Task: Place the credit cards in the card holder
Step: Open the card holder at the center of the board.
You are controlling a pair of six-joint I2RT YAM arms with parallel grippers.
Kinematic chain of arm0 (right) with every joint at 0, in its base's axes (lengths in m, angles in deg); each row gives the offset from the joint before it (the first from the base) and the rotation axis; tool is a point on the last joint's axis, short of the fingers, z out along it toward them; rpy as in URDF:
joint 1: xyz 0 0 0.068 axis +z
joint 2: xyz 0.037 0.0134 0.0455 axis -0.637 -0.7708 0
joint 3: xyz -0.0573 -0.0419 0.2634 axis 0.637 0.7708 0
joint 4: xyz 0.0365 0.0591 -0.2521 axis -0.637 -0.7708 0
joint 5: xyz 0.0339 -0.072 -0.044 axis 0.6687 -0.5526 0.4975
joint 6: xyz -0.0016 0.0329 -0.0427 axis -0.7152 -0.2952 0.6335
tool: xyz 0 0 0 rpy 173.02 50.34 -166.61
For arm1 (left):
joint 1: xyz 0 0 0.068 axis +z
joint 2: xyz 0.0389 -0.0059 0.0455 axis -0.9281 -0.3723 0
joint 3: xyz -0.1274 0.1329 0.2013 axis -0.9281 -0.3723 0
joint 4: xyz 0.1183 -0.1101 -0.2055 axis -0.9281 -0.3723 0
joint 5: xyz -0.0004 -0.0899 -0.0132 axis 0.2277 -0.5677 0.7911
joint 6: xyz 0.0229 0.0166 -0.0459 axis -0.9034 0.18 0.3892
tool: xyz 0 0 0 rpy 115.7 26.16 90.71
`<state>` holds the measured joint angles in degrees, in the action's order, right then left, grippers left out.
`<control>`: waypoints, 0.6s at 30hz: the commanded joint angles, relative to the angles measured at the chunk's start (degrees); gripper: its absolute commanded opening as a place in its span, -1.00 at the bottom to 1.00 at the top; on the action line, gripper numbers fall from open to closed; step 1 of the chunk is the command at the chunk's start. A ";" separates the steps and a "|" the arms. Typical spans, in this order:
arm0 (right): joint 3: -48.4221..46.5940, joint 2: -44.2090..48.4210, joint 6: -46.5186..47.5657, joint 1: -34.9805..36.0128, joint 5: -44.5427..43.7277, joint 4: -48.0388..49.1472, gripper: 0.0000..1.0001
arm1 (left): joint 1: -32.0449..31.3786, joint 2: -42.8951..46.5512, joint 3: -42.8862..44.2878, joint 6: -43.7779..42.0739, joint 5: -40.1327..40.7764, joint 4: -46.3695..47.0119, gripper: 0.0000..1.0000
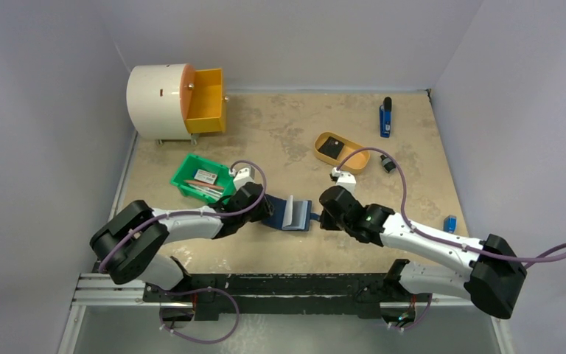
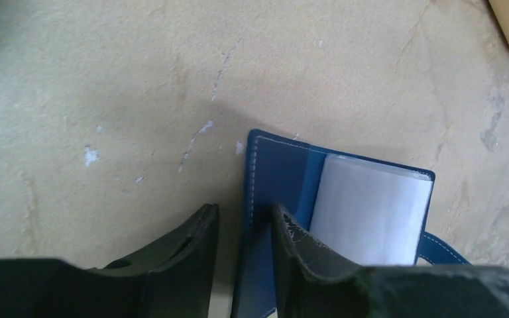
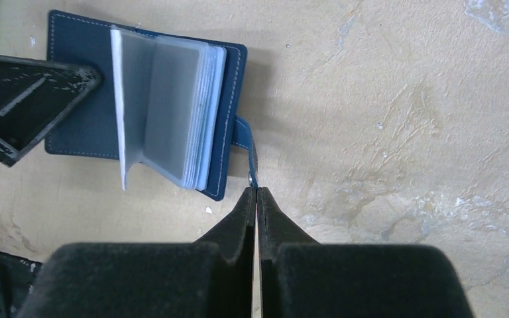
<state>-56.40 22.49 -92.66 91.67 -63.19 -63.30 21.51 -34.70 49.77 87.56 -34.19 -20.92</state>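
Tab [image 3: 244, 136] of card holder [image 3: 79, 33] pinched in right jaws; left jaws parted astride cover [image 2: 268, 179].

Tally on the tabletop [image 1: 287, 133]
Two pincers, left pincer [image 2: 244, 211] and right pincer [image 3: 256, 192]; one card holder [image 1: 289, 214] between them; one green bin [image 1: 203, 177] beside the left; one yellow tray [image 1: 341, 151] beyond the right; one white drum [image 1: 158, 99] beyond the left; three small pieces [image 1: 385, 118] [image 1: 388, 164] [image 1: 450, 223] past the right.

Centre: card holder [image 1: 289, 214] open on table [image 1: 280, 133] | left cover edge: between tips of left gripper [image 2: 244, 213] | right: snap tab [image 3: 244, 132] pinched in right gripper [image 3: 256, 192] | far-left of holder: bin [image 1: 191, 164] | far-right: tray [image 1: 361, 164]
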 commanded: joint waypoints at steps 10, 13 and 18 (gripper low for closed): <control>-4.67 0.31 2.25 -0.15 -1.05 -1.39 -1.00 | 0.10 14.89 5.19 -2.59 5.38 -17.17 0.02; -5.32 0.76 2.75 -0.12 -0.54 -0.78 -1.00 | 0.02 19.12 6.68 -2.62 5.63 -18.94 0.10; -6.30 0.77 3.24 -0.16 0.29 0.16 -1.00 | -0.29 21.26 9.43 -2.93 1.84 -17.10 0.12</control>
<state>-59.57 22.49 -90.45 91.67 -62.91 -64.06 21.51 -14.84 55.60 86.25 -30.32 -39.02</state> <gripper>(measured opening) 0.004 0.558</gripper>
